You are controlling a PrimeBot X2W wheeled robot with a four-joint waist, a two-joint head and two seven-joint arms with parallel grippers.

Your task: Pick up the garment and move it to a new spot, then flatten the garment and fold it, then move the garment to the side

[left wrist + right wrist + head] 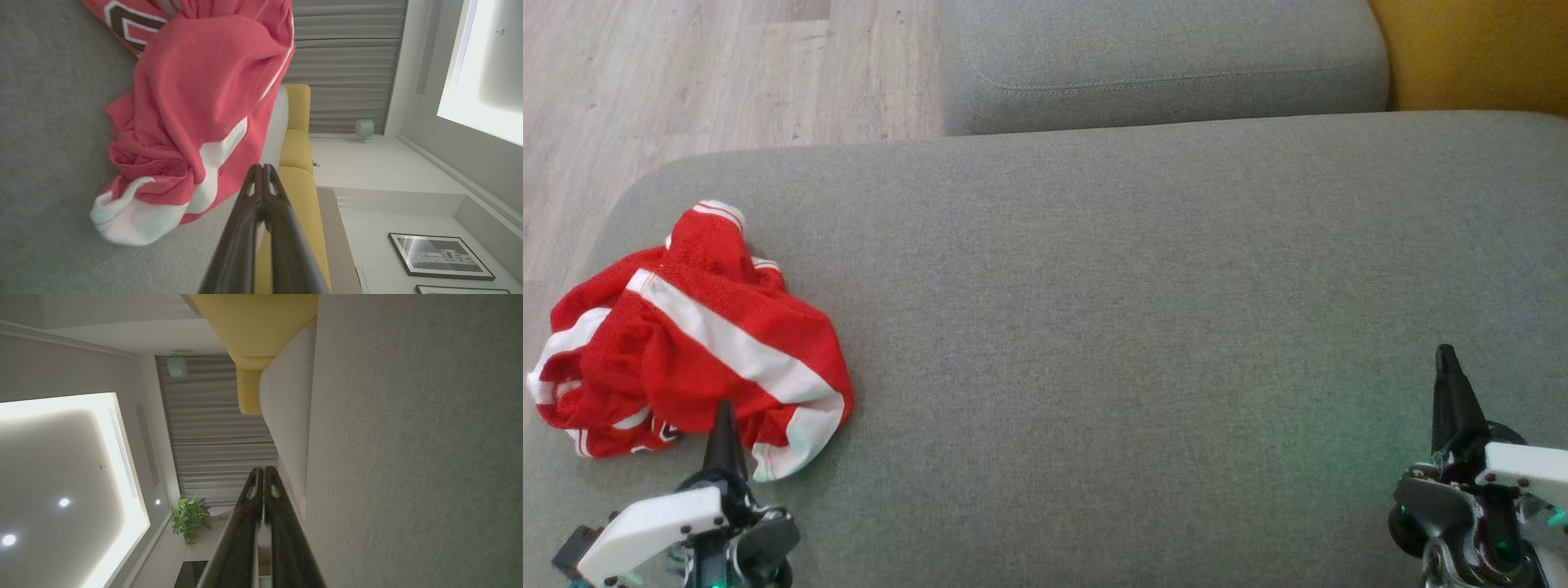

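Now, garment: crumpled red mesh garment with white stripes [694, 343], heaped at the left end of the grey fabric sofa seat [1111, 327].
Left gripper [724, 420]: fingers pressed together, empty, tip at the heap's near edge.
Right gripper [1447, 367]: pressed together, empty, well apart.
Nearer arm: left, with the heap straight ahead.

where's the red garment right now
In the head view the red garment lies crumpled at the left end of the grey cushion, just ahead of the left tool.
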